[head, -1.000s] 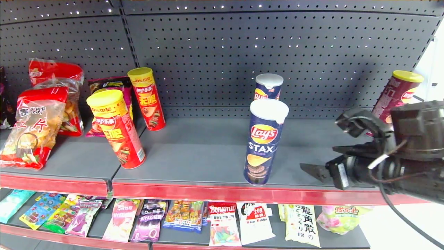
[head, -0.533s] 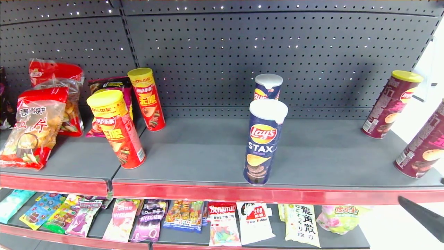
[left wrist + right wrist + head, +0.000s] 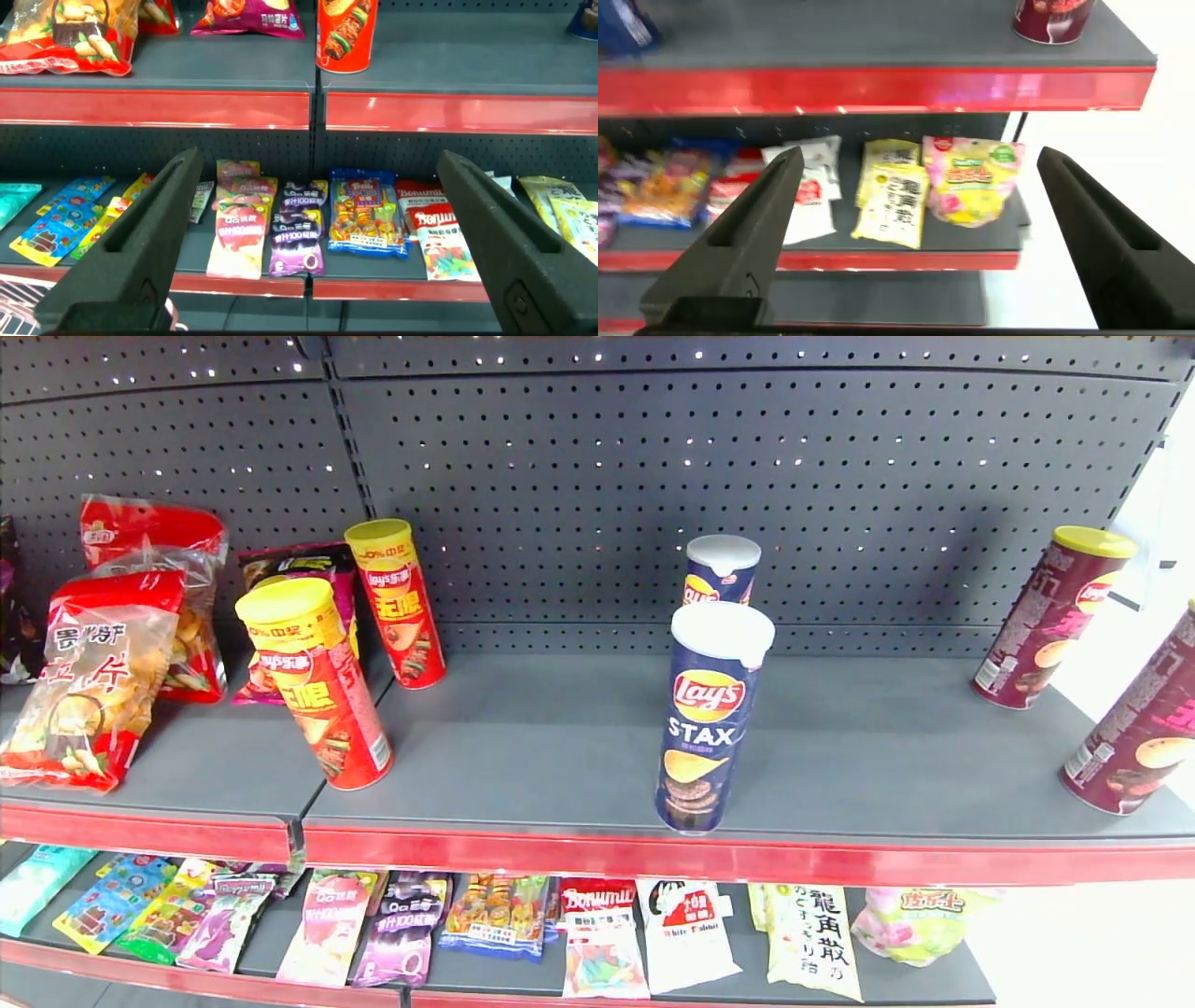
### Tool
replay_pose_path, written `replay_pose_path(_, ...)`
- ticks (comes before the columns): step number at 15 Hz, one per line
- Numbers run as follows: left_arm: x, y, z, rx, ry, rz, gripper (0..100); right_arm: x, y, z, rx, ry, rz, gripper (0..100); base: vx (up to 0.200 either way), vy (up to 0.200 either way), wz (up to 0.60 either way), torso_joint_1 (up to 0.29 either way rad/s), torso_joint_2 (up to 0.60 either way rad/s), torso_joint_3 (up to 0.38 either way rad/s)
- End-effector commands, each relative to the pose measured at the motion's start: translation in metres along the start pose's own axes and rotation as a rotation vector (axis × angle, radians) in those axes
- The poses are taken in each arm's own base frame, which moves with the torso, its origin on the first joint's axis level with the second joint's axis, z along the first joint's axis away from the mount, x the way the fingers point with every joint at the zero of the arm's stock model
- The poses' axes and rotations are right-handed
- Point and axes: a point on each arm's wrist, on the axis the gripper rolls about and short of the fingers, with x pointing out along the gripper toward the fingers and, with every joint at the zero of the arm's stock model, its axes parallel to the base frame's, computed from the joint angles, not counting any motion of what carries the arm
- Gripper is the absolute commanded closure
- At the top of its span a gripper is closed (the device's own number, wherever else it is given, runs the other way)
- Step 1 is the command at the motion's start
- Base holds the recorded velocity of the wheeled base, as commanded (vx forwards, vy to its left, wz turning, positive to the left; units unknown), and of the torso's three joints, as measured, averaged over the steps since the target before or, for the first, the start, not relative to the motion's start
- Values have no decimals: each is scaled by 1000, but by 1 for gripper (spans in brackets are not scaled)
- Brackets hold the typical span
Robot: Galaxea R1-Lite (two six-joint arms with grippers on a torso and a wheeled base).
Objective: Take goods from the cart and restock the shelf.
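Upper shelf [image 3: 560, 747], grey, with red front lip [image 3: 653, 854]. Right gripper [image 3: 918, 154] below that lip, jaws spread, holding nothing; left gripper [image 3: 318, 157] the same. Front maroon tube [image 3: 1134, 719] at the shelf's 3 o'clock end, long axis upright, nearer the right arm and above it.

The shelf [image 3: 560, 747] deck is smooth, matt grey painted metal, backed by a perforated panel [image 3: 653, 476] of the same finish. Its front edge carries a glossy red strip [image 3: 747, 859]. The navy tube [image 3: 707, 737] has a shiny printed wrap and a matt white plastic lid [image 3: 724, 633]. At the shelf's left end the bags [image 3: 84, 672] are crinkled glossy film. The left gripper [image 3: 316, 159] and right gripper [image 3: 920, 154] look like matt black plastic.
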Motion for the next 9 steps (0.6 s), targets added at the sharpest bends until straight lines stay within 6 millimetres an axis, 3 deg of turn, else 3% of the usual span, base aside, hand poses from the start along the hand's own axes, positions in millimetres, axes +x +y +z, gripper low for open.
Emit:
replay_pose_path(1, 0, 0, 0, 0, 1, 0, 0, -2, 0, -4, -1, -22, 0, 0, 0, 0, 0, 0, 0, 0)
replay_pose_path(9, 0, 0, 0, 0, 1, 0, 0, -2, 0, -4, 25, -20, -8, 0, 0, 0, 0, 0, 0, 0)
